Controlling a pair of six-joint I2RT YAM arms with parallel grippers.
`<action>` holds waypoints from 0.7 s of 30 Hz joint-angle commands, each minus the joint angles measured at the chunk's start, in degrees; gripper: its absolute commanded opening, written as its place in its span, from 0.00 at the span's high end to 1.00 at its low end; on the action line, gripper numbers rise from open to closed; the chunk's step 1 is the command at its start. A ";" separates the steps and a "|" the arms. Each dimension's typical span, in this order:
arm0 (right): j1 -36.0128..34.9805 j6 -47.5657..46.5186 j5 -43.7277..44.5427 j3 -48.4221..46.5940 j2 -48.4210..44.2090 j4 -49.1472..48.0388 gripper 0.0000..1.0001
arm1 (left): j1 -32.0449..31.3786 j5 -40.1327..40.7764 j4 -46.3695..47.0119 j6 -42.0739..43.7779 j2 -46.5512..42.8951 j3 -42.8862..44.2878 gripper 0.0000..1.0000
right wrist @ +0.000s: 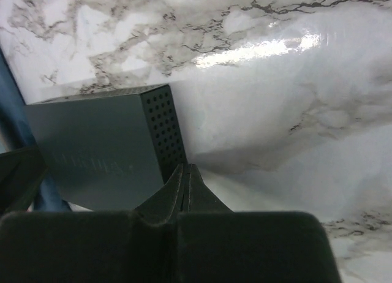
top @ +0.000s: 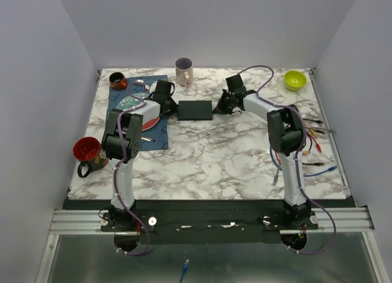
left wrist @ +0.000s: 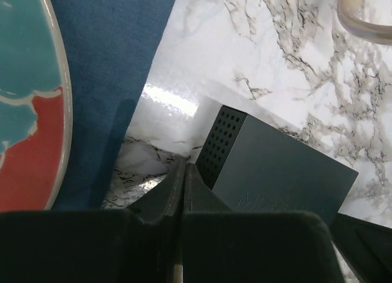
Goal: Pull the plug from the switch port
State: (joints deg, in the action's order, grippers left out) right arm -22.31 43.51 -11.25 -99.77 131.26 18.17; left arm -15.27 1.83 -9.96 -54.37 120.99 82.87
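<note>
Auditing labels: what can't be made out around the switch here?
Top external: sockets and any plug on the switch too small; left gripper and right gripper crowd its ends.
Left wrist: switch's near part hidden behind the shut fingers.
Right wrist: lettering on its top blurred.

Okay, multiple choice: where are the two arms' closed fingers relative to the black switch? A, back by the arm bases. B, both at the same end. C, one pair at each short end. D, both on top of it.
C: the left fingers lie by one vented end of the switch, the right fingers by the other.
</note>
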 commanded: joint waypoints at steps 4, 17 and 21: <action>-0.11 0.79 -5.80 1.94 0.14 1.34 0.99 | -3.71 -3.93 1.78 0.49 -0.66 -2.80 0.95; -0.37 -2.37 -2.92 23.26 -15.67 -2.61 0.99 | -14.87 -4.46 5.56 -1.00 -9.00 -11.14 0.95; -0.37 -2.46 -0.97 32.07 -22.35 -4.72 0.99 | -16.81 -2.89 6.09 -1.27 -13.31 -17.02 0.95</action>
State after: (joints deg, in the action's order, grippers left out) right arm -19.75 40.47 -9.58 -74.54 114.32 16.53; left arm -27.07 4.47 -6.17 -53.30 112.51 70.28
